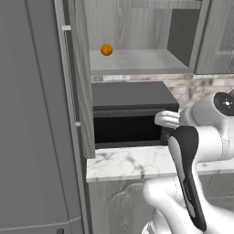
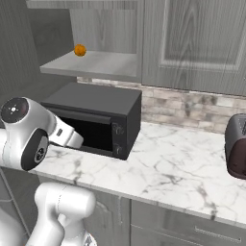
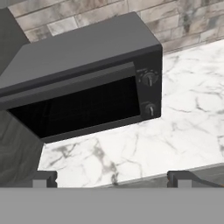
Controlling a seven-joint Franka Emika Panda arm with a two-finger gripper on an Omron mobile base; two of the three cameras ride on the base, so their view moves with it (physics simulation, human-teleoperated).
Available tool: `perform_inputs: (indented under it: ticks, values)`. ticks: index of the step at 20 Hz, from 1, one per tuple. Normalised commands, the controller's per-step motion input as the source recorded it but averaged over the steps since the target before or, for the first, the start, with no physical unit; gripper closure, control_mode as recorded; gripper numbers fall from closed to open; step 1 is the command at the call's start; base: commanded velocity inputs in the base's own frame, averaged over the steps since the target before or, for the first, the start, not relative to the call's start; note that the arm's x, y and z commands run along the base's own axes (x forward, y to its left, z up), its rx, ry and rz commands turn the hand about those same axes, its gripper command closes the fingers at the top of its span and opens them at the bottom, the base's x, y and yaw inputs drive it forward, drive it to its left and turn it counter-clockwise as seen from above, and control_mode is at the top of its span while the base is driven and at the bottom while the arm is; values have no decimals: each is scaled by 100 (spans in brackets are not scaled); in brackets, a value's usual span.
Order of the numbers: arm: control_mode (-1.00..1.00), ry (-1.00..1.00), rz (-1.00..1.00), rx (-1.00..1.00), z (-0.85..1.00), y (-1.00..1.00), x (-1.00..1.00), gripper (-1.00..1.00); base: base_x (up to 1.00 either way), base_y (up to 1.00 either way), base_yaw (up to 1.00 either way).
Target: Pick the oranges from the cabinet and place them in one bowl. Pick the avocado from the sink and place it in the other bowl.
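Observation:
One small orange point(image 1: 106, 49) point(image 2: 79, 50) lies on the low shelf of the open grey wood-grain cabinet point(image 1: 137, 61) point(image 2: 96, 65), near its left back corner. The cabinet door point(image 1: 82, 77) stands swung open and is seen edge-on. My gripper point(image 3: 112, 179) is open, its two dark fingertips point(image 3: 43, 178) wide apart with nothing between them. It hangs low in front of the counter edge, well below the shelf, facing the microwave. The avocado, the sink and both bowls are out of view.
A black microwave point(image 1: 132, 114) point(image 2: 96, 120) point(image 3: 87, 87) stands on the white marble counter point(image 1: 132, 164) point(image 2: 182, 158) point(image 3: 131, 153), directly under the open cabinet. A dark toaster point(image 2: 236, 146) sits far right. A tall grey panel point(image 1: 32, 114) walls off the left.

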Motion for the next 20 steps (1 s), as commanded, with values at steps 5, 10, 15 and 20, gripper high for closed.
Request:
perform_inputs:
  ticks: [5, 10, 15, 20]
  values:
    - [-100, -13, 3, 0, 20, 0, -14, -100, 0, 0, 0]
    - [-100, -5, 10, 0, 33, 0, -14, -100, 0, 0, 0]
    - [-100, -3, 9, 0, 36, 0, -6, -100, 0, 0, 0]
    - [-100, 0, 6, 0, 35, 0, -2, -100, 0, 0, 0]
